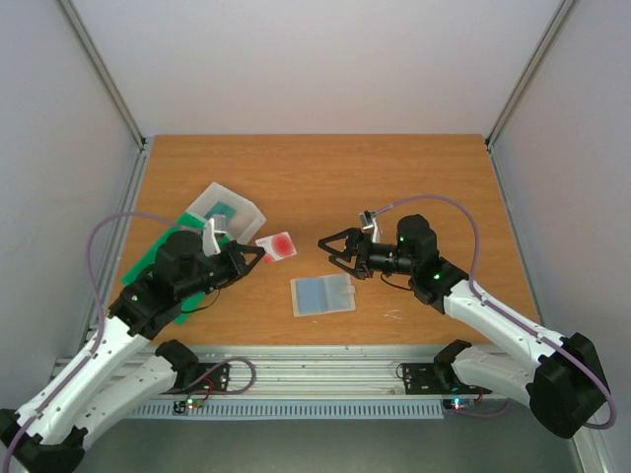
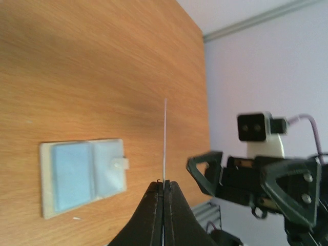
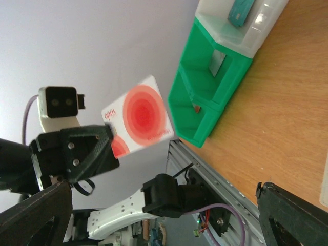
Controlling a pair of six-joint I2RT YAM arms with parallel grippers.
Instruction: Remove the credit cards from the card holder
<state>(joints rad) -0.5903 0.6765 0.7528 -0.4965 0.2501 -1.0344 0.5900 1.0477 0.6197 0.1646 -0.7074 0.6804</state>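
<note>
Card holder: lying open and flat on table. Red-and-white credit card: off the table, far-left of the holder, clamped by left gripper. Right gripper: jaws spread, empty, beyond the holder's far edge

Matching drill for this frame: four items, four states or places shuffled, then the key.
1. left gripper
2. right gripper
3. card holder
4. teal card

A. lying open on the table
B. jaws wide, holding nothing
C. inside the clear box
D. shut on the red-circled card

Pairs: 1-D, 2-B, 3-A, 4-C.
</note>
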